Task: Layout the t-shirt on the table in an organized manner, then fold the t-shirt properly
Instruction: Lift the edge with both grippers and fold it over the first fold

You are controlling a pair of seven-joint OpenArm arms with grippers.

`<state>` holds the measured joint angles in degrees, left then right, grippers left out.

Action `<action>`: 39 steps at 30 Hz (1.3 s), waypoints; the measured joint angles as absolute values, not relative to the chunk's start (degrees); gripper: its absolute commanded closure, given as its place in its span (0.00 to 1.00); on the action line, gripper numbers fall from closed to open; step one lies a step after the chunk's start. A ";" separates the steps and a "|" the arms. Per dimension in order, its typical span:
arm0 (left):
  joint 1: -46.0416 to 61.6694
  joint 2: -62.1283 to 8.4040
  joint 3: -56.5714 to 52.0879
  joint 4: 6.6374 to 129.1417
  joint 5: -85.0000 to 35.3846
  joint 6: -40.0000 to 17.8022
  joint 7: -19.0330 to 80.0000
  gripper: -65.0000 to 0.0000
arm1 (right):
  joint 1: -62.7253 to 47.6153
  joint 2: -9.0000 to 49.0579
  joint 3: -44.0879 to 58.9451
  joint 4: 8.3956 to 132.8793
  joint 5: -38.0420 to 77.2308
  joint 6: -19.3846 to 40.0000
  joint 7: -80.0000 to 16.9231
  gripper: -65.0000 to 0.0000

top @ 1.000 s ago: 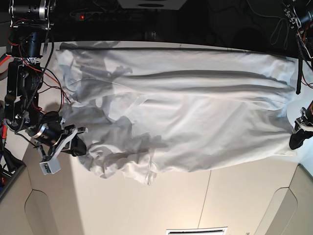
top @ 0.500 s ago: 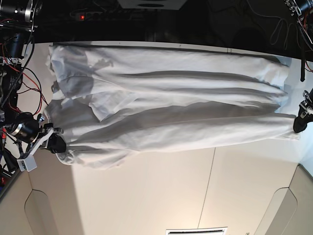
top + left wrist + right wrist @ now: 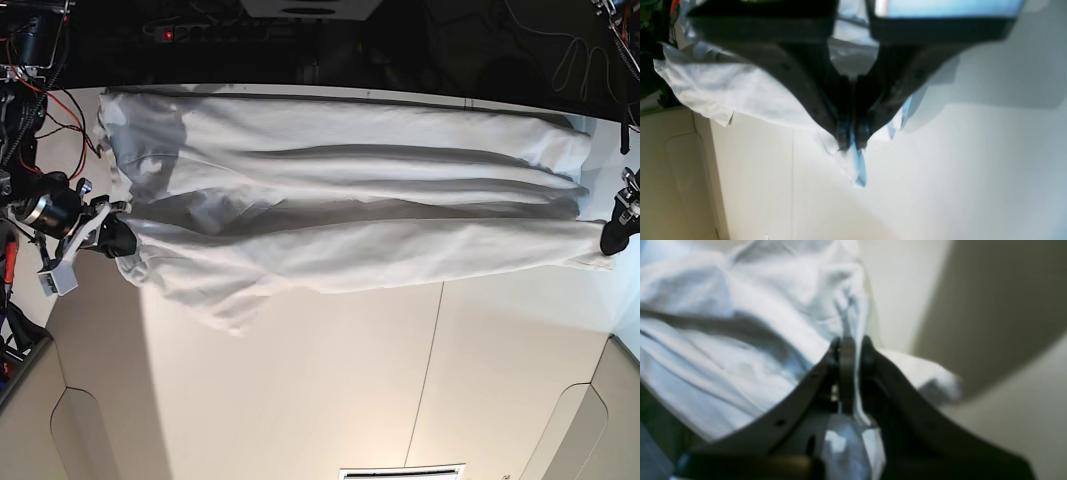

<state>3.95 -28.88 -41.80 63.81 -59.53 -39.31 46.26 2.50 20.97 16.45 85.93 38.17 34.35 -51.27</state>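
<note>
White cotton t-shirt (image 3: 350,200) was stretched wide across the far half of the desk (image 3: 330,390), long grey folds running side to side. Right hand (image 3: 112,238), at base view's left, was clamped on one bunched end; wrist view showed cloth pinched between its closed fingers (image 3: 867,355). Left hand (image 3: 612,238), at the far right edge, was pinched shut on the other end. Red and black cables (image 3: 35,90) hung beside the right arm. No readable writing anywhere.
</note>
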 measured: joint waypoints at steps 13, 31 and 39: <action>8.01 -28.86 -43.48 64.77 -60.10 -39.44 47.88 1.00 | 2.07 22.72 18.90 86.41 45.63 34.54 -61.60 1.00; 8.10 -28.88 -43.48 64.77 -60.38 -39.44 48.66 1.00 | -7.05 22.20 26.70 96.40 54.57 35.03 -64.58 1.00; 8.08 -28.88 -43.48 64.77 -60.47 -39.44 51.20 1.00 | -12.38 20.71 30.13 100.88 49.39 35.16 -60.88 1.00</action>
